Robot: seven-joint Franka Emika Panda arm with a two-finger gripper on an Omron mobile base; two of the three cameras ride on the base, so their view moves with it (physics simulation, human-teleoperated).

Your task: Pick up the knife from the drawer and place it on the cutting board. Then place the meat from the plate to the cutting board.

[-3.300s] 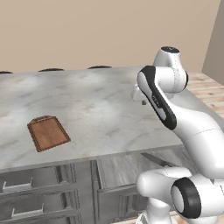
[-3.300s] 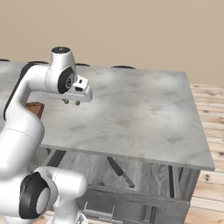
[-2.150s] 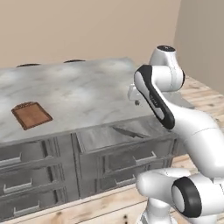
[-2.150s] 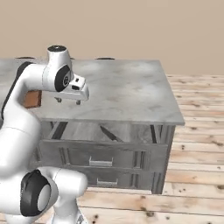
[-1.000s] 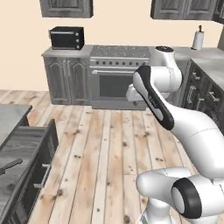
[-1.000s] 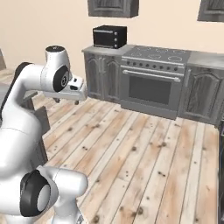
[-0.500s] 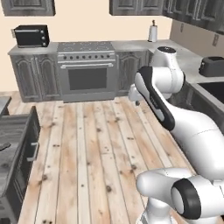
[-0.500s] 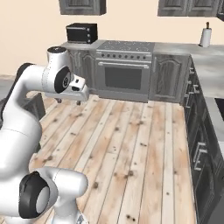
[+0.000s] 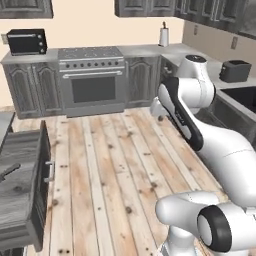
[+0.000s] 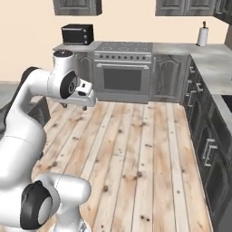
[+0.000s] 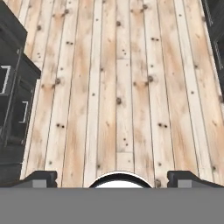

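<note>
Gripper (image 11: 112,177): fingers spread to full width, nothing between them; carried at chest height and aimed down at bare plank floor (image 11: 122,87), well apart from any task item. In the right base view it hangs off the wrist, far above the arm's shoulder (image 10: 74,104).

Knife (image 9: 9,171): dark handle just showing at the left margin of the left base view, lying flat on the grey wood-grain floor of the drawer (image 9: 22,195). Untouched, not yet lifted.

Drawer: pulled out over the floor, its dark front panel and bar handle (image 9: 48,171) facing the room; presumably left open so the knife can be reached from above.

Cutting board, meat, plate: whereabouts cannot be stated.

Surroundings: oven range (image 9: 92,80) on the far wall, black toaster oven (image 9: 27,41) on the counter to its left, paper-towel roll (image 9: 163,36) to its right, toaster (image 9: 235,71) on the counter by the arm.

Status (judgement): base faces away from the work area; the open, raised hand suits travel, not grasping. Neither step of the task appears begun.
</note>
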